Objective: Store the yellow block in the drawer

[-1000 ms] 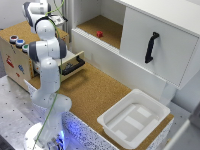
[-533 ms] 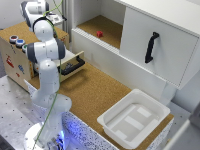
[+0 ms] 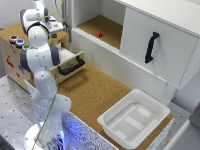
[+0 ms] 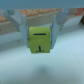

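In the wrist view the yellow block (image 4: 41, 40) sits between my gripper's (image 4: 41, 36) two fingers (image 4: 23, 27), which are shut on its sides. It has a dark mark on its face and hangs over a pale blurred surface. In the exterior view the gripper (image 3: 54, 27) is over the small wooden box (image 3: 12, 60) at that view's left, and the block is too small to make out there. The drawer (image 3: 67, 59) of the box stands pulled out, with its black bar handle (image 3: 73, 65) facing the cork floor.
Coloured discs (image 3: 20, 42) sit high on the side of the wooden box. A big white cabinet door (image 3: 165, 45) with a black handle stands at the exterior view's right, with a small red object (image 3: 99, 34) on the shelf behind. A white plastic tub (image 3: 135, 117) rests on the cork mat (image 3: 95, 92).
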Motion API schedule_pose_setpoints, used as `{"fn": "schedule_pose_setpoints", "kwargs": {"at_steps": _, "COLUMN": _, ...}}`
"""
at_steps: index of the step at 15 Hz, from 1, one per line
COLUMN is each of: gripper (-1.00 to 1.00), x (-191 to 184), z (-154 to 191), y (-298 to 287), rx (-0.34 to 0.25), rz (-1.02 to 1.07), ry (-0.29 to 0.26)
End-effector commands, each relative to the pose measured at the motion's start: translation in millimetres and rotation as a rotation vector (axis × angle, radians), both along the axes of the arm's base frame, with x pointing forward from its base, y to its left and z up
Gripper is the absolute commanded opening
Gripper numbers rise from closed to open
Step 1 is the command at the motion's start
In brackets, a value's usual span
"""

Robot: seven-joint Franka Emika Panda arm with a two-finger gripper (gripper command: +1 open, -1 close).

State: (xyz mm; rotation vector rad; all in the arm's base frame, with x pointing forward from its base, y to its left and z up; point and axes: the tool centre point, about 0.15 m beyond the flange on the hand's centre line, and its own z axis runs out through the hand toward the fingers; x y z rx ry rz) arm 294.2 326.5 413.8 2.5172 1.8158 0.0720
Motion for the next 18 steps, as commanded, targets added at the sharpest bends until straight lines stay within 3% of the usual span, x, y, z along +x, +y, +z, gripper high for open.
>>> {"fn": "schedule_pose_setpoints", "kwargs": {"at_steps": 1, "gripper": -1.00, "x": 21.0, "z": -53.3, "y": -49.7, "rx": 0.206, "rz": 0.082, "ry": 0.059}}
{"fn": "schedule_pose_setpoints", "kwargs": {"at_steps": 8, "gripper": -1.00, "x": 60.5, "z": -73.7, "y": -18.9, "rx": 0.177, "rz": 0.199, "ry": 0.102}}
{"fn": "schedule_pose_setpoints", "kwargs": {"at_steps": 14, "gripper": -1.00, "x": 56.0, "z": -84.5, "y": 2.7, "rx": 0.072, "rz": 0.220, "ry": 0.107}}
{"fn": "schedule_pose_setpoints", "kwargs": {"at_steps": 15, "gripper": 1.00, "x": 52.4, "z": -81.3, "y": 3.6, "rx": 0.044, "rz": 0.208, "ry": 0.095}}
{"fn": "schedule_pose_setpoints", "kwargs": {"at_steps": 18, "gripper": 1.00, "x": 42.1, "z": -66.4, "y": 2.4, "rx": 0.013, "rz": 0.179, "ry": 0.056}}
